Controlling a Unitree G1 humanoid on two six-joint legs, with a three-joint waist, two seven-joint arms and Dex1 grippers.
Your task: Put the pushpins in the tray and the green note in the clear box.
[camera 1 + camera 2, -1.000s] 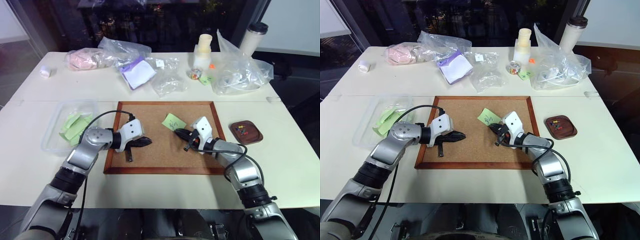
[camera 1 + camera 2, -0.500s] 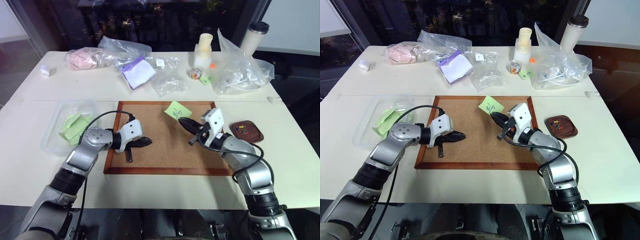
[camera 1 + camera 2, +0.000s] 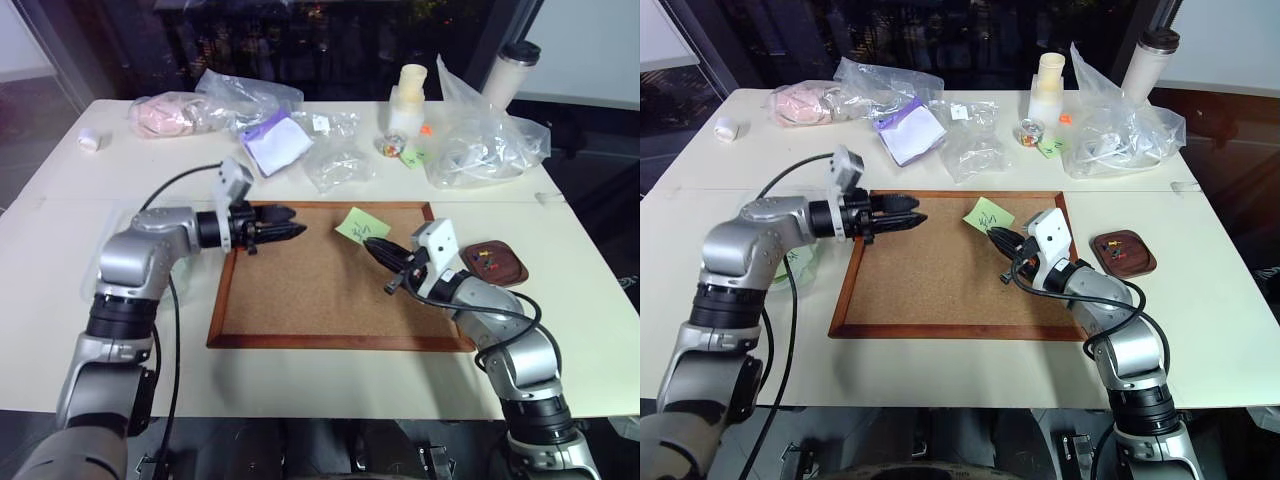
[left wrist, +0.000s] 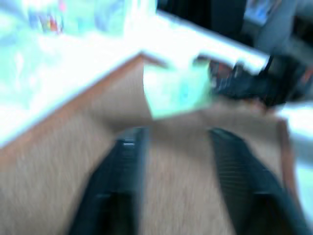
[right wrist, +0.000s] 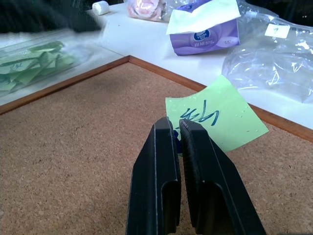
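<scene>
My right gripper (image 3: 369, 243) hovers over the corkboard (image 3: 330, 342), shut on a corner of the green note (image 3: 362, 225), which hangs lifted off the board. A small blue speck shows between its fingertips (image 5: 164, 128). Over the board's back left part my left gripper (image 3: 295, 229) points across toward the note, open and holding nothing. The dark brown tray (image 3: 510, 272) sits right of the board with several coloured pushpins (image 3: 485, 258) in it. The clear box (image 5: 63, 49), holding pale green slips, lies left of the board, largely behind my left arm.
Along the table's back lie wrinkled clear bags (image 3: 340, 165), a purple tissue pack (image 3: 275, 145), a pink bundle (image 3: 170, 118), a white bottle (image 3: 408, 95) and a lidded cup (image 3: 512, 65). A small white roll (image 3: 92, 142) sits far left.
My left gripper rose from the board's left side, swung to its back left part and opened. My right gripper lifted the green note off the board and drew a little to the right.
</scene>
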